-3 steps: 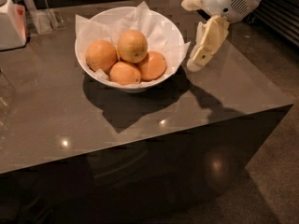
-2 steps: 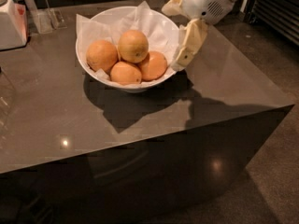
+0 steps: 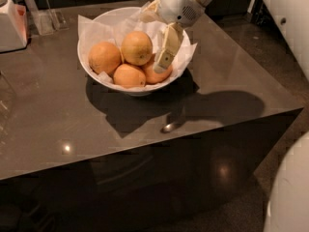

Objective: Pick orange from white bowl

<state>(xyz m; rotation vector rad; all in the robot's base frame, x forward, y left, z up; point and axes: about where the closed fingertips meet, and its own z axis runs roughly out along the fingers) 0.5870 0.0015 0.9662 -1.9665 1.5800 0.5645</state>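
Gripper (image 3: pixel 165 56) at upper centre of frame, hanging over right side of white bowl (image 3: pixel 114 12), just right of orange (image 3: pixel 137 47) (palest, topmost of four fruits). Grasp state: open, holding nothing. Bowl on grey table (image 3: pixel 231 86).

Fruit: four in total, all in one pile. One paler orange (image 3: pixel 136 47) on top. Three deeper-coloured fruits: left fruit (image 3: pixel 104 57), front fruit (image 3: pixel 129 75), right fruit (image 3: pixel 154 77), that last one half hidden. One white bowl (image 3: pixel 91 69) holding all four. One sheet of crinkled paper (image 3: pixel 89 25) lining it. One gripper (image 3: pixel 163 50), on one arm, over the right side of the bowl, in front of the right fruit. One table (image 3: pixel 48 110). One boxy white appliance (image 3: pixel 10 25) at the far left corner. One clear container (image 3: pixel 46 21) just beside it. Two rounded white shapes at the right edge, upper shape (image 3: pixel 287 13) and lower shape (image 3: pixel 292 192); can't tell what they are.
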